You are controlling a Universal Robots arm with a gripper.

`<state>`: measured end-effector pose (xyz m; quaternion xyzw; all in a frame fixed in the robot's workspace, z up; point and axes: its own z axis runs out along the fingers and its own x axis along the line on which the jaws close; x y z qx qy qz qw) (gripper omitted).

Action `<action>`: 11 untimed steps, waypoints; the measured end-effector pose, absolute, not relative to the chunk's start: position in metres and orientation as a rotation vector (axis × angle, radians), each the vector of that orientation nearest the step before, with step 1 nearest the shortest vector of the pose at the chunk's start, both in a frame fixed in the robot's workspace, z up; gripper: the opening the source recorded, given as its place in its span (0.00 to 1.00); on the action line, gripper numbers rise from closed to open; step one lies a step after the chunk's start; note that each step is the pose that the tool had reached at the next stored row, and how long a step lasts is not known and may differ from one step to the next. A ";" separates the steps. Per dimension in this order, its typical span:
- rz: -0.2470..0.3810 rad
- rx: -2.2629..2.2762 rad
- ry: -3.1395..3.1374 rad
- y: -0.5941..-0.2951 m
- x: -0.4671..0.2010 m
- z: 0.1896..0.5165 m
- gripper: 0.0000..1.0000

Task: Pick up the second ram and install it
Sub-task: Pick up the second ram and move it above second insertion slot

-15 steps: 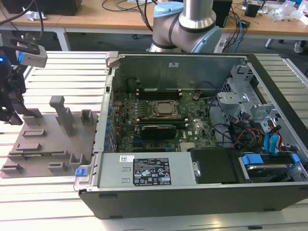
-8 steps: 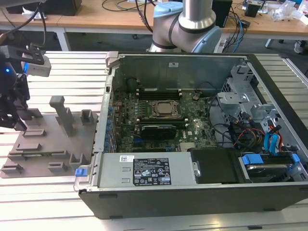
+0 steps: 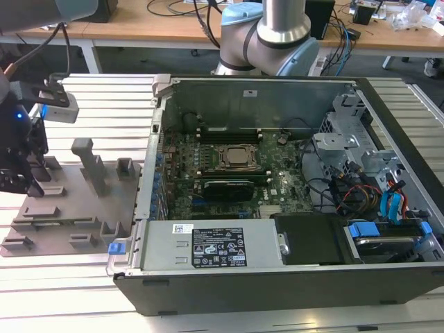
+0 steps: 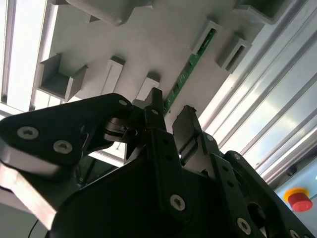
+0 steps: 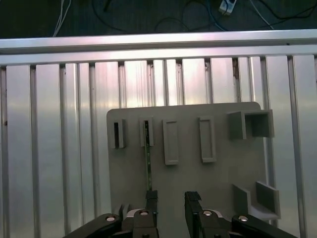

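Observation:
The second ram is a thin green stick standing on its edge in a slot of the grey holder plate; in the second wrist view the ram runs toward the fingers. My gripper hovers over the plate's near end, open, with nothing held. One fingertip sits in line with the stick's near end, and the other fingertip stands off to the side. In the second wrist view the gripper is just short of the stick's end. In the exterior view the gripper hangs at the left over the holder plate.
An open computer case lies at the exterior view's right of the plate, with the motherboard, processor socket and cables inside. Grey upright blocks rise from the plate. Slatted aluminium table surrounds it. A red button shows.

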<state>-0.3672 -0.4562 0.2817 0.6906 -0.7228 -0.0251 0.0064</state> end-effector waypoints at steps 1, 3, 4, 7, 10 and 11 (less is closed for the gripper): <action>-0.079 2.161 -2.261 -0.456 -0.367 0.280 0.36; -0.079 2.161 -2.262 -0.457 -0.367 0.277 0.36; -0.079 2.161 -2.261 -0.457 -0.367 0.276 0.36; -0.079 2.161 -2.262 -0.457 -0.367 0.272 0.36; -0.079 2.161 -2.262 -0.457 -0.367 0.267 0.36; -0.079 2.161 -2.261 -0.457 -0.367 0.264 0.36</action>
